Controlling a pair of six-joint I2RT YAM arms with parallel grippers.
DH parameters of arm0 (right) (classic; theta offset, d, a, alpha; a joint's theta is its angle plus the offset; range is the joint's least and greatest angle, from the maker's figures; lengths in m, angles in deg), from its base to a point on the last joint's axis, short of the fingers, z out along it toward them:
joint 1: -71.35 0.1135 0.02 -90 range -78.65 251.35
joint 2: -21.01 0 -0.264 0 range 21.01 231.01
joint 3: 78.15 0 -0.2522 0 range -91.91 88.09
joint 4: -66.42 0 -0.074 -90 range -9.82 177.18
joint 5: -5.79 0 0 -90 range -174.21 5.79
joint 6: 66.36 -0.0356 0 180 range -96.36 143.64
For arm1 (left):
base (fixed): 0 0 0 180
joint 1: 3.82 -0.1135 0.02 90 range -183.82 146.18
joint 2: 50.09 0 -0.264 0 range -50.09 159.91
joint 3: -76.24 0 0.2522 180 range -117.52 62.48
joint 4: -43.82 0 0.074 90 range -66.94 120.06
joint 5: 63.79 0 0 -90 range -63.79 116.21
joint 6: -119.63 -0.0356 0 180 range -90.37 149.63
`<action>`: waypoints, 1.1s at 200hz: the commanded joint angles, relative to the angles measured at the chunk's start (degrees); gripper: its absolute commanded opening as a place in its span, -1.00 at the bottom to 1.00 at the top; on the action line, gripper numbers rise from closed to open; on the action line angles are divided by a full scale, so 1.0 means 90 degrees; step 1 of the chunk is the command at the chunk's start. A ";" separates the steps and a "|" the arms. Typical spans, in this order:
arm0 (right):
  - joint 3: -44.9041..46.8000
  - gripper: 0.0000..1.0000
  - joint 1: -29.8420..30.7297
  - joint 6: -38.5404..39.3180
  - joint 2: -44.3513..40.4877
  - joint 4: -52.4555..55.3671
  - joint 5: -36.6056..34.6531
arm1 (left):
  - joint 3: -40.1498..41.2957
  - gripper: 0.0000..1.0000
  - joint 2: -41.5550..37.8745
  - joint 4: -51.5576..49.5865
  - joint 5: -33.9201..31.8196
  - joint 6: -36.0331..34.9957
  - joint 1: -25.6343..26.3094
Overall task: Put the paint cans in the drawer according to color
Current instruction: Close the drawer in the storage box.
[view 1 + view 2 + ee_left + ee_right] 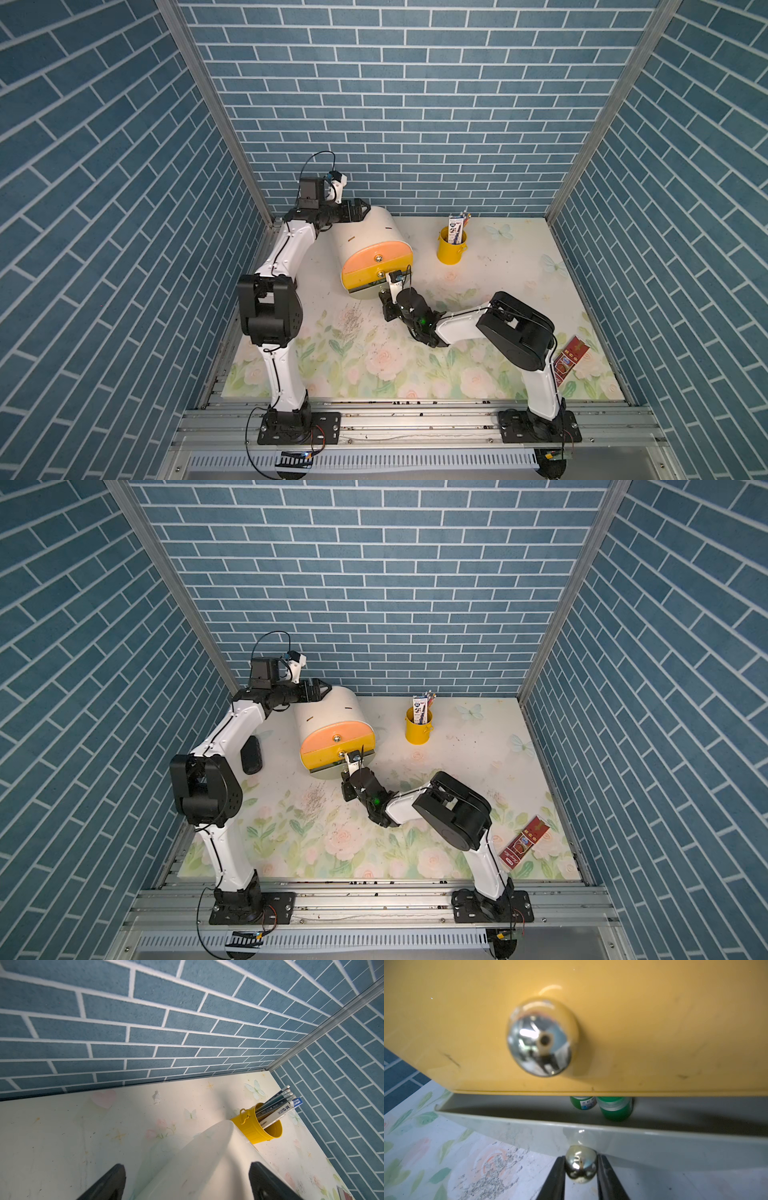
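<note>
Your right gripper (pixel 580 1169) is pinched tight on the shiny knob (pixel 579 1157) of the grey bottom drawer (pixel 654 1145). That drawer is open just a little. Two green paint cans (pixel 615 1108) sit inside it. The peach drawer (pixel 374 255) and the yellow drawer (pixel 365 276) above the grey one look shut. You can see no other cans on the table (pixel 374 365), so the sorting is likely done. Only closing the grey drawer seems left. Your left gripper (pixel 187 1164) has its jaws wide apart, both above the cabinet (pixel 365 237) top.

Blue brick-pattern walls (pixel 415 104) enclose a pale floral-printed tabletop (pixel 374 374).
</note>
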 commanded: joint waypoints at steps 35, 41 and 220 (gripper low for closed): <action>-0.0373 -0.43 -0.0164 0.0134 0.0316 -0.0454 -0.0146 | 0.0179 0.95 -0.0039 -0.0160 0.0265 -0.0005 0.0048; -0.0393 -0.43 -0.0163 0.0134 0.0340 -0.0454 -0.0147 | 0.0206 0.95 -0.0044 -0.0144 0.0278 0.0005 0.0048; -0.0122 -0.18 -0.0197 0.0154 -0.0013 -0.0518 -0.0073 | 0.0450 1.00 -0.0528 0.0136 0.0050 0.0200 -0.0076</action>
